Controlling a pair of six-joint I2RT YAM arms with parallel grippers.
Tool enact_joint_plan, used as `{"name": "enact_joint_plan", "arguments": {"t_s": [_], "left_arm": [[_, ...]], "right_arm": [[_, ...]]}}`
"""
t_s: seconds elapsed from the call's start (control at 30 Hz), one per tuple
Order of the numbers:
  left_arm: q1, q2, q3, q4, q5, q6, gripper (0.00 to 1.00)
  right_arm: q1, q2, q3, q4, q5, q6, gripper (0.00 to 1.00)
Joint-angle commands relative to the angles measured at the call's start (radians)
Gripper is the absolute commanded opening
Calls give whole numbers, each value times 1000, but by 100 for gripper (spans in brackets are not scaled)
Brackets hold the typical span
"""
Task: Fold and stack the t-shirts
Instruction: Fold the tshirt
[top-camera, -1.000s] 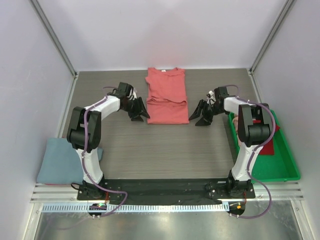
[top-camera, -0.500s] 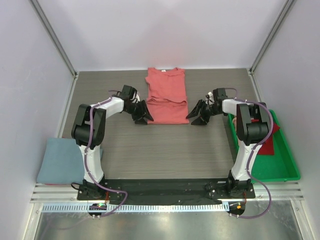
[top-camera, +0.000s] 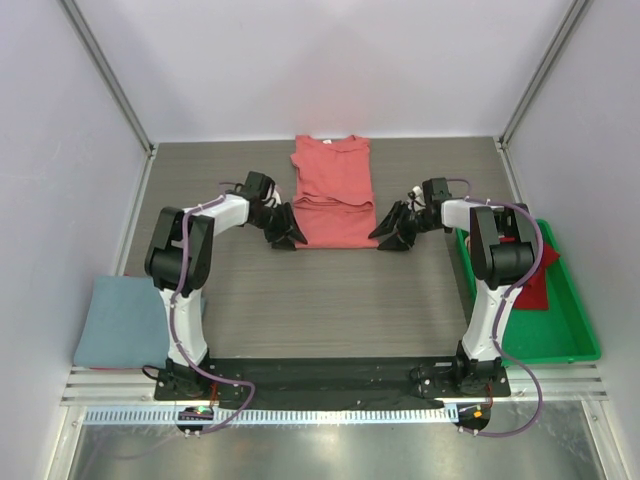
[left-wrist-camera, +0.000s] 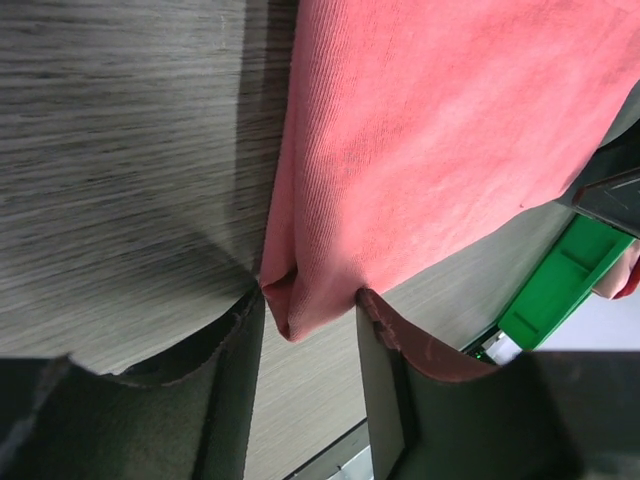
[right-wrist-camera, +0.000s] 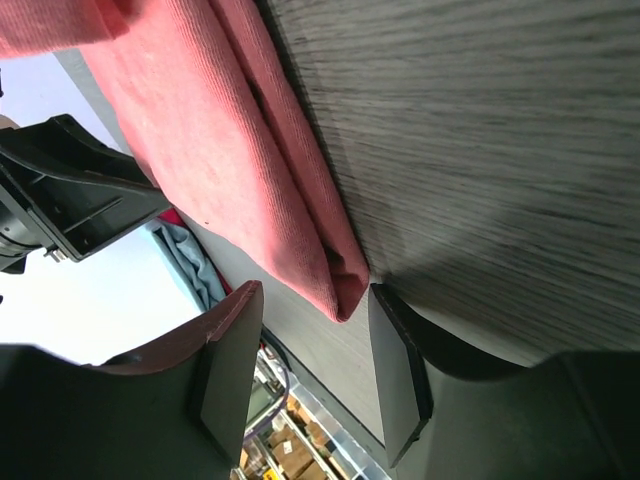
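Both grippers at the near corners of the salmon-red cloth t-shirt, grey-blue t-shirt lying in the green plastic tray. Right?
No: the top external view shows the grey-blue cloth t-shirt beside the left arm's base, not in the green plastic tray. The left gripper and right gripper at the salmon-red t-shirt: correct.

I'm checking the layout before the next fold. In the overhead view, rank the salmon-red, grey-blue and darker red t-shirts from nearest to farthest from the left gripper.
From the left gripper:
1. Salmon-red t-shirt, just to its right; the shirt's near corner sits between the open jaws.
2. Grey-blue t-shirt, at the near left corner.
3. Darker red t-shirt, far right, in the green tray.
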Motion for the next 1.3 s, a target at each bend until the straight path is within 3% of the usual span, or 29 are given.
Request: {"name": "enact_joint_plan", "arguments": {"t_s": [0.0,0.1,0.3,0.33,0.4,0.97,1.27], "left_arm": [[-6,28,20,6,-8,12,42],[-6,31,19,12,-10,13,35],[-6,25,11,14,-16,13,9],[-6,13,14,11,-13,18,0],[-6,-2,23,5,-10,21,0],[-67,-274,117,-156,-18,156,0],[-110,-400,54,-179,-77,204,0]], "right_arm": [[8,15,-18,10,19,14,52],[8,17,-32,16,20,27,47],[16,14,-64,97,0,76,16],[18,8,-67,104,-3,80,9],[18,-20,-67,107,-2,82,1],[-7,-395,-147,-13,-132,41,2],[-9,-543,-195,-71,-145,13,1]]}}
